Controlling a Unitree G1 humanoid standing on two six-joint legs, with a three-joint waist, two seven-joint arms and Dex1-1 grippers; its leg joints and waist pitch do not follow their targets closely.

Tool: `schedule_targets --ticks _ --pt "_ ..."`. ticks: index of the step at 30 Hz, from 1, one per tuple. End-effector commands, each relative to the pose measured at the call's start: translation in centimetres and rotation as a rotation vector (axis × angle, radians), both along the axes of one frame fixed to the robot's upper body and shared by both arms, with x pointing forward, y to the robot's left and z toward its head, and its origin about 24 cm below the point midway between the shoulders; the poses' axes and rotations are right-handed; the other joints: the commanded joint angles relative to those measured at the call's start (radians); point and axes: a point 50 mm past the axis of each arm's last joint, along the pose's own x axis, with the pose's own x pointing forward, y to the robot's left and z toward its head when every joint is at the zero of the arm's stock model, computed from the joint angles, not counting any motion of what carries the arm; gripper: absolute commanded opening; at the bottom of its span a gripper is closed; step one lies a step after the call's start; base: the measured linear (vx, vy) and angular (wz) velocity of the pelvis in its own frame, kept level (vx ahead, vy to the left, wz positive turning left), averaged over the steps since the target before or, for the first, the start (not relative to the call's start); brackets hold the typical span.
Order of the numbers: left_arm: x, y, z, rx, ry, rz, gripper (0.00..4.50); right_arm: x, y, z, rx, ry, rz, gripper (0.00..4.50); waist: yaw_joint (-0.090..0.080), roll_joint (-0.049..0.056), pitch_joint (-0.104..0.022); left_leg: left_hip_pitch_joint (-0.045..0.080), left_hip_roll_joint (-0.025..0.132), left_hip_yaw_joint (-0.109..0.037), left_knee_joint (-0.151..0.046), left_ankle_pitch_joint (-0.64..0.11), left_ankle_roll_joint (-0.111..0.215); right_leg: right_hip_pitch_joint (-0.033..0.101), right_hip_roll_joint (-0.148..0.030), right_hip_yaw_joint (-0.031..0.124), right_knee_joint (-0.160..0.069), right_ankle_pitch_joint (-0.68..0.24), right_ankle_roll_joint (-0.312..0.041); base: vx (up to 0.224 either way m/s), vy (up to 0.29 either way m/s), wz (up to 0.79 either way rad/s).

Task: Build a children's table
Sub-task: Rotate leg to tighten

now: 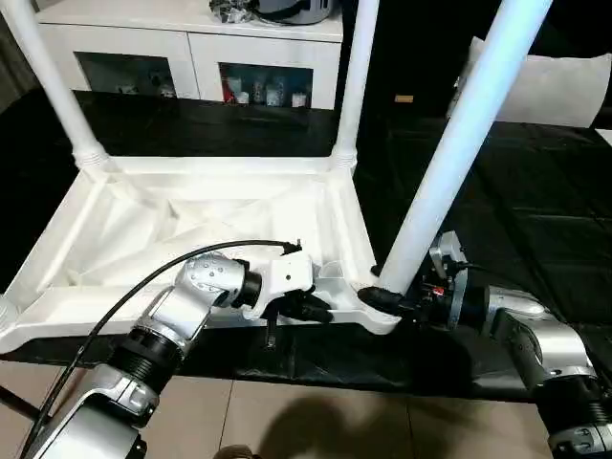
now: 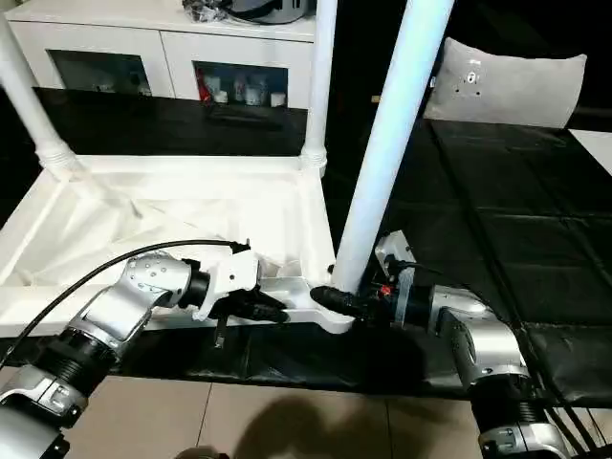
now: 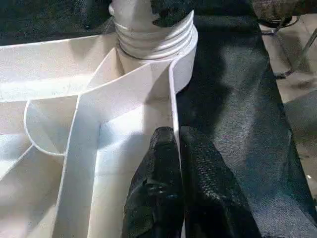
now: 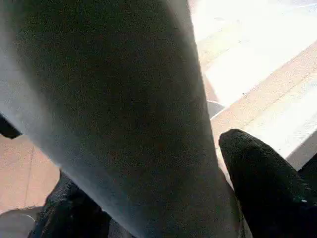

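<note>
Table top [image 1: 191, 229] lies upside down on black mat [image 1: 497, 191], ribs up. We count three legs standing in corner sockets: two far ones [image 1: 57, 86] [image 1: 354, 76], plus near right leg [image 1: 469, 124]. Fourth corner at near left looks to have a leg too, though mostly out of frame, so can't swear. Right gripper [image 1: 387, 298] wraps base of near leg, probably seating it. Left gripper [image 3: 178, 163] clenched over top's near rim, steadying.
</note>
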Motion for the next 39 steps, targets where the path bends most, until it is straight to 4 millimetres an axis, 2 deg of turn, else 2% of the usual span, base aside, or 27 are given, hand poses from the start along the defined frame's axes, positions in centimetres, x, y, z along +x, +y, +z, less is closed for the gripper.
schedule_targets --ticks 1,6,7,13,15,18,19,20,21,23,24,25,27,28,29,30,31,32,33,36,37,38,39 --pt "-0.3 0.0 -0.5 0.049 0.028 -0.055 0.0 -0.2 -0.2 0.3 0.007 0.01 0.018 2.94 0.0 -0.008 -0.061 0.013 0.057 -0.015 -0.062 -0.175 0.047 0.049 -0.096 0.051 -0.079 -0.226 -0.169 0.0 0.0 0.0" --pt "-0.4 0.1 -0.7 0.047 0.034 -0.051 0.0 -0.5 -0.1 0.2 0.006 0.023 0.03 2.78 0.004 -0.008 -0.062 0.011 0.057 -0.015 -0.061 -0.159 0.05 0.05 -0.096 0.052 -0.076 -0.202 -0.169 0.0 0.0 0.0" --pt "-0.5 0.1 -0.8 0.043 0.038 -0.048 0.0 -0.6 -0.1 -0.1 0.007 0.028 0.031 2.72 0.005 -0.005 -0.061 0.012 0.057 -0.015 -0.061 -0.164 0.048 0.049 -0.097 0.052 -0.078 -0.208 -0.169 0.0 0.0 0.0" --pt "-0.5 -0.1 -0.9 0.018 0.045 -0.02 0.0 -0.7 0.0 -0.4 0.016 0.035 0.017 2.65 0.006 -0.006 -0.061 0.013 0.057 -0.016 -0.062 -0.178 0.042 0.049 -0.096 0.052 -0.079 -0.219 -0.168 0.0 0.0 0.0" --pt "-0.6 -0.7 -0.8 -0.03 0.054 0.04 0.0 -0.1 -0.8 -1.3 0.037 0.051 -0.065 2.65 0.004 -0.003 -0.058 0.012 0.056 -0.016 -0.062 -0.196 0.036 0.047 -0.1 0.051 -0.082 -0.238 -0.178 0.0 0.0 0.0" --pt "-0.6 -1.6 -0.9 -0.076 0.077 0.132 0.0 1.2 -1.9 -2.2 0.01 0.084 -0.237 2.65 -0.006 -0.005 -0.056 0.015 0.056 -0.018 -0.065 -0.232 0.022 0.048 -0.102 0.049 -0.089 -0.307 -0.181 0.0 0.0 0.0" --pt "-0.6 -1.8 -0.9 -0.083 0.08 0.152 0.0 1.4 -2.1 -2.4 0.0 0.086 -0.273 2.65 -0.014 -0.003 -0.051 0.017 0.057 -0.019 -0.068 -0.256 0.015 0.044 -0.101 0.048 -0.094 -0.348 -0.177 0.0 0.0 0.0" --pt "-0.5 -2.4 -0.8 -0.101 0.085 0.19 0.0 1.9 -2.5 -2.7 -0.013 0.096 -0.344 2.65 -0.022 -0.005 -0.051 0.02 0.057 -0.023 -0.07 -0.278 0.007 0.045 -0.102 0.047 -0.095 -0.386 -0.168 0.0 0.0 0.0" --pt "-0.5 -2.4 -0.8 -0.101 0.085 0.19 0.0 1.9 -2.5 -2.7 -0.013 0.096 -0.344 2.64 -0.026 -0.006 -0.048 0.019 0.055 -0.023 -0.071 -0.287 0.008 0.045 -0.1 0.046 -0.101 -0.408 -0.16 0.0 0.0 0.0" --pt "0.1 -4.0 -0.4 -0.156 0.094 0.293 0.0 2.8 -3.0 -3.7 -0.05 0.129 -0.522 2.64 -0.045 -0.008 -0.04 0.027 0.053 -0.025 -0.073 -0.348 0.0 0.041 -0.103 0.044 -0.112 -0.505 -0.136 0.0 0.0 0.0" --pt "0.5 -5.1 0.1 -0.196 0.094 0.358 0.0 3.1 -2.7 -4.4 -0.069 0.142 -0.616 2.64 -0.056 -0.008 -0.039 0.034 0.051 -0.026 -0.071 -0.374 -0.007 0.036 -0.104 0.041 -0.12 -0.554 -0.126 0.0 0.0 0.0" --pt "0.8 -5.8 0.4 -0.222 0.086 0.404 0.0 3.3 -2.1 -4.9 -0.085 0.145 -0.682 2.63 -0.062 -0.009 -0.041 0.033 0.048 -0.031 -0.07 -0.373 -0.009 0.039 -0.106 0.038 -0.123 -0.578 -0.115 0.0 0.0 0.0" --pt "1.2 -6.3 0.7 -0.234 0.074 0.454 0.0 3.5 -1.4 -5.2 -0.099 0.151 -0.748 2.63 -0.071 -0.014 -0.044 0.023 0.046 -0.032 -0.072 -0.351 -0.005 0.045 -0.105 0.039 -0.121 -0.564 -0.106 0.0 0.0 0.0" --pt "1.5 -7.0 0.9 -0.23 0.05 0.494 0.0 3.8 -0.4 -5.2 -0.091 0.153 -0.815 2.63 -0.074 -0.015 -0.043 0.021 0.046 -0.03 -0.074 -0.338 -0.001 0.042 -0.1 0.04 -0.122 -0.552 -0.1 0.0 0.0 0.0" --pt "1.8 -7.4 0.9 -0.216 0.03 0.532 0.0 4.1 0.3 -5.1 -0.085 0.147 -0.859 2.63 -0.077 -0.014 -0.046 0.027 0.043 -0.03 -0.071 -0.343 0.002 0.038 -0.1 0.04 -0.122 -0.552 -0.098 0.0 0.0 0.0" --pt "2.0 -7.8 0.9 -0.186 -0.003 0.562 0.0 4.5 1.1 -4.7 -0.077 0.129 -0.887 2.63 -0.081 -0.013 -0.045 0.021 0.044 -0.03 -0.074 -0.336 0.006 0.04 -0.1 0.041 -0.123 -0.543 -0.095 0.0 0.0 0.0" --pt "1.9 -7.9 0.8 -0.167 -0.022 0.56 0.0 4.6 1.4 -4.4 -0.073 0.118 -0.882 2.63 -0.079 -0.013 -0.046 0.024 0.043 -0.029 -0.073 -0.34 0.009 0.037 -0.099 0.04 -0.126 -0.546 -0.092 0.0 0.0 0.0" --pt "1.9 -7.9 0.8 -0.153 -0.033 0.556 0.0 4.6 1.7 -4.3 -0.07 0.106 -0.879 2.95 -0.078 -0.015 -0.047 0.024 0.043 -0.028 -0.072 -0.339 0.017 0.037 -0.099 0.042 -0.125 -0.541 -0.088 0.0 0.0 0.0" --pt "1.9 -7.9 0.8 -0.153 -0.033 0.556 0.0 4.6 1.7 -4.3 -0.07 0.106 -0.879 2.95 -0.078 -0.015 -0.047 0.022 0.043 -0.028 -0.073 -0.334 0.02 0.038 -0.099 0.043 -0.125 -0.533 -0.088 0.0 0.0 0.0" --pt "1.8 -7.9 0.7 -0.139 -0.032 0.567 0.0 4.9 2.3 -3.6 -0.061 0.052 -0.867 3.29 -0.076 -0.014 -0.05 0.02 0.047 -0.026 -0.076 -0.318 0.025 0.039 -0.096 0.046 -0.118 -0.462 -0.104 0.0 0.0 0.0" --pt "1.9 -7.9 0.6 -0.137 -0.032 0.575 0.0 4.9 2.3 -3.4 -0.052 0.039 -0.863 3.37 -0.071 -0.01 -0.054 0.019 0.048 -0.023 -0.074 -0.287 0.031 0.041 -0.096 0.05 -0.112 -0.392 -0.128 0.0 0.0 0.0" --pt "1.9 -7.9 0.6 -0.135 -0.035 0.581 0.0 5.0 2.3 -3.2 -0.048 0.027 -0.864 3.37 -0.066 -0.012 -0.056 0.017 0.049 -0.02 -0.072 -0.272 0.033 0.042 -0.097 0.051 -0.11 -0.36 -0.13 0.0 0.0 0.0" --pt "1.9 -7.9 0.6 -0.133 -0.036 0.582 0.0 5.0 2.2 -3.0 -0.039 0.012 -0.86 3.47 -0.063 -0.011 -0.058 0.012 0.048 -0.021 -0.072 -0.232 0.04 0.048 -0.093 0.051 -0.099 -0.287 -0.148 0.0 0.0 0.0"
